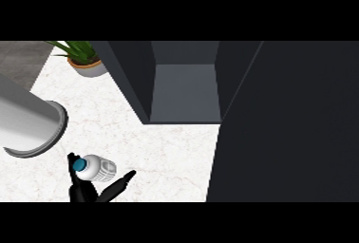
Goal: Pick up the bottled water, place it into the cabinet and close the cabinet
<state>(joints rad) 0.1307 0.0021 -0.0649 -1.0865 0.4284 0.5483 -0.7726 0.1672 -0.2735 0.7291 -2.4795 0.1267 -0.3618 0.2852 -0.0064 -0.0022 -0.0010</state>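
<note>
The bottled water [100, 170], white with a blue cap, stands on the marble counter [168, 147] at the lower left. My left hand [89, 191] comes up from the lower edge just below it. One digit rises along the bottle's left side by the cap and another sticks out straight past its right side. The bottle sits in the gap between them, and the hand looks open. The dark cabinet [184, 95] stands open at the back, its inside bare. Its open door [288, 123] fills the right side. My right hand is not in view.
A large grey cylinder [24, 121] with a rim reaches in from the left edge, just above the bottle. A potted plant [85, 60] stands at the back left, beside the cabinet's left wall.
</note>
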